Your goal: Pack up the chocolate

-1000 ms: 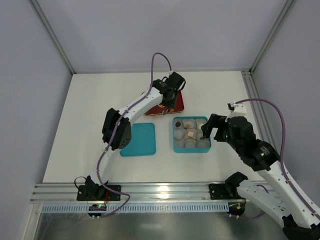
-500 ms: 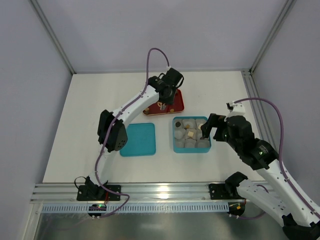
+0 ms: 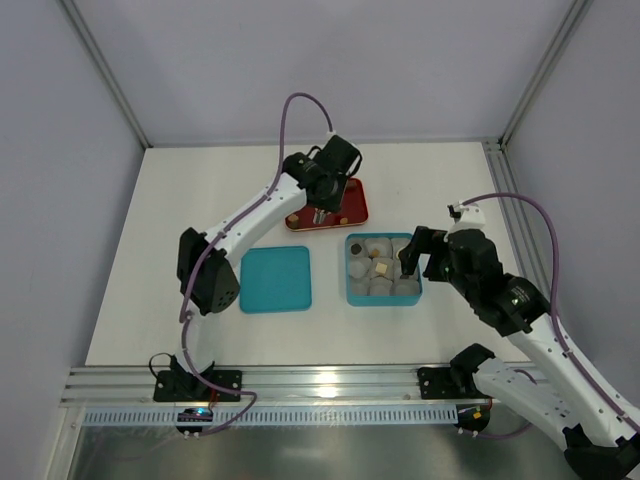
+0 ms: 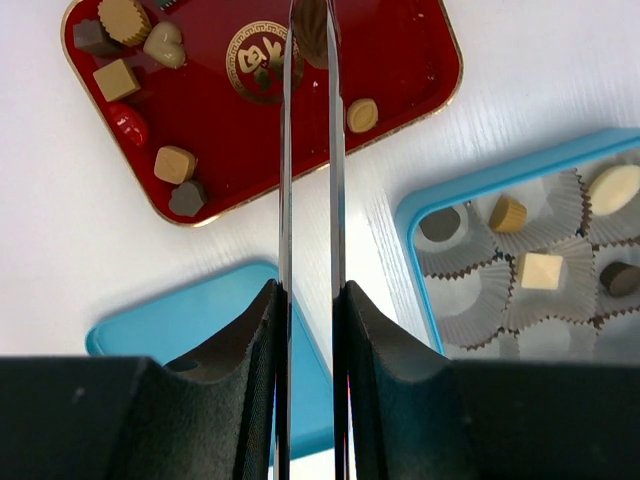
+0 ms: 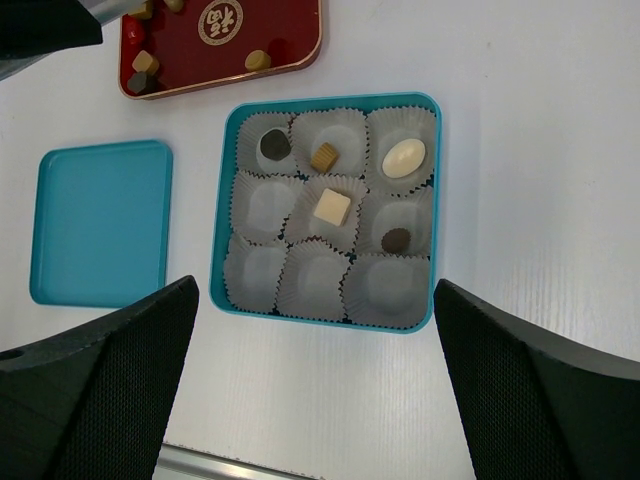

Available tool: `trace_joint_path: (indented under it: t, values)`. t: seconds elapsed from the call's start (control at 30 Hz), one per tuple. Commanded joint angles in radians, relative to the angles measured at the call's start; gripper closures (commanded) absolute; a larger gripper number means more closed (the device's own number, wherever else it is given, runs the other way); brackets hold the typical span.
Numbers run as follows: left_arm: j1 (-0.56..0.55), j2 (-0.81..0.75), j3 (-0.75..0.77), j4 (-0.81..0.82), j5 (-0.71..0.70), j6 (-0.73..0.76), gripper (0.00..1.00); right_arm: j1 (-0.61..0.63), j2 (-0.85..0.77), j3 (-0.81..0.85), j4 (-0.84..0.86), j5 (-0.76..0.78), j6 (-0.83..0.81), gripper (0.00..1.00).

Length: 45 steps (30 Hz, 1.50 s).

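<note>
My right pincer stands wide open above the teal box. My left pincer is narrow over the red tray beyond the box; whether it grips anything I cannot tell. Chocolate: five pieces in the box's paper cups, the others on the tray.

- Top view: bright, even light from above; the white bench carries only faint, soft shadows beneath the arms.
- A glare patch sits on the metal rail at 6 o'clock.
- Left wrist view: the left hand is dark and soft-edged at 6 o'clock, while the chocolate is sharp.
- Right wrist view: the right hand is near-black at 7 and 5 o'clock; the centre is crisp.
</note>
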Motion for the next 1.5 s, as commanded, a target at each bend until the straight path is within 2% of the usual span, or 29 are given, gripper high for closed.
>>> trace_joint_path:
  t: [0.0, 0.6, 0.97, 1.13, 1.47]
  values:
    - [-0.029, -0.101, -0.030, 0.001, -0.002, -0.015, 0.79, -0.001, 0.006, -0.003, 0.053, -0.001, -0.006, 0.00]
    - [-0.245, -0.328, -0.233, -0.010, -0.056, -0.142, 0.78, -0.009, 0.019, -0.001, 0.083, -0.004, -0.004, 0.00]
    - [-0.383, -0.463, -0.473, 0.034, -0.084, -0.250, 0.78, -0.009, 0.001, -0.012, 0.077, -0.004, 0.006, 0.00]
    - [-0.421, -0.456, -0.524, 0.053, -0.094, -0.279, 0.78, -0.009, -0.007, -0.015, 0.068, -0.004, 0.009, 0.00]
    - [-0.454, -0.405, -0.513, 0.050, -0.154, -0.277, 0.75, -0.009, -0.016, -0.020, 0.056, -0.001, 0.014, 0.00]
